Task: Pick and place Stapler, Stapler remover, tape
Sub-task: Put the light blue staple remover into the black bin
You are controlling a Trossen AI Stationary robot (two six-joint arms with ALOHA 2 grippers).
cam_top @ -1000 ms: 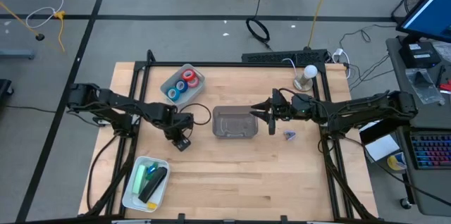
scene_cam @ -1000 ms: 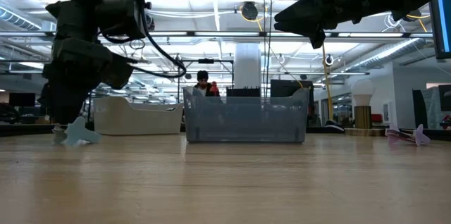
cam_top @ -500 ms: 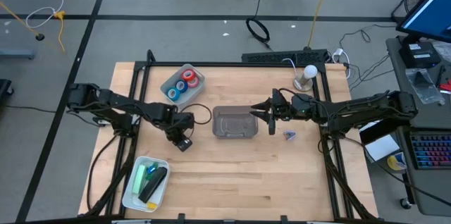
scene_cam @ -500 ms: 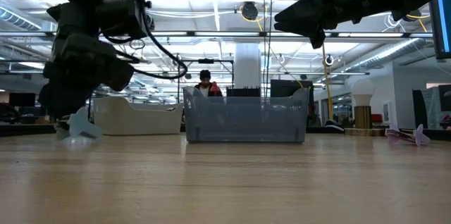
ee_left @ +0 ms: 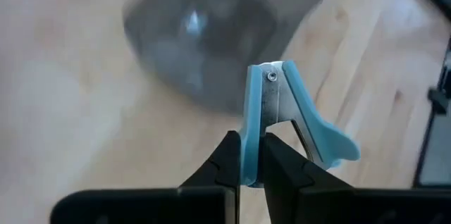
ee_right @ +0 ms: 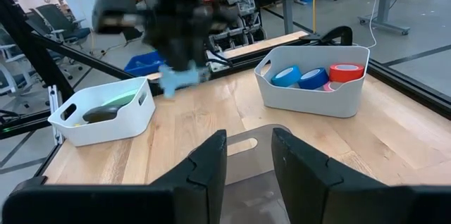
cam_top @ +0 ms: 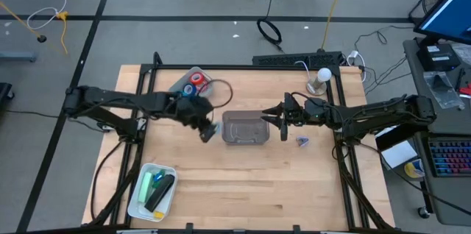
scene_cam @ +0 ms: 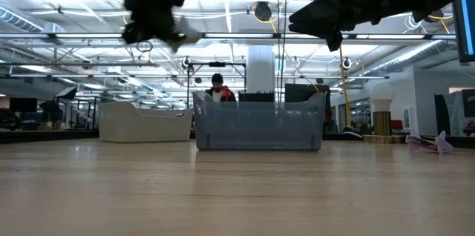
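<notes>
My left gripper (cam_top: 209, 131) is high above the table, just left of the grey bin (cam_top: 243, 129), and is shut on a light blue stapler remover (ee_left: 282, 111). The remover also shows in the right wrist view (ee_right: 180, 77). My right gripper (ee_right: 246, 160) is open and empty above the grey bin's right end (cam_top: 283, 120). A purple stapler remover (cam_top: 302, 142) lies on the table right of the grey bin. Blue and red tape rolls (ee_right: 317, 76) sit in a white bin (cam_top: 193, 85). A green and a black stapler lie in another white bin (cam_top: 152, 190). My left gripper pinches one blue arm of the stapler remover (ee_left: 251, 157) between its two fingers, at the end away from the riveted hinge (ee_left: 271, 76). The fingers slant down from the table's left. The remover sticks out past the fingertips, its other arm flared aside, lifted clear of the table.
A lamp with a white bulb (cam_top: 321, 79) stands at the table's far right. The black frame rails (cam_top: 147, 79) run along the table's sides. A person (scene_cam: 216, 87) shows far behind the grey bin in the low view.
My left gripper has risen from the table with the light blue stapler remover, lifting it clear, and has gone toward the table's right, up to the grey bin's left side. It stays shut on the remover.
</notes>
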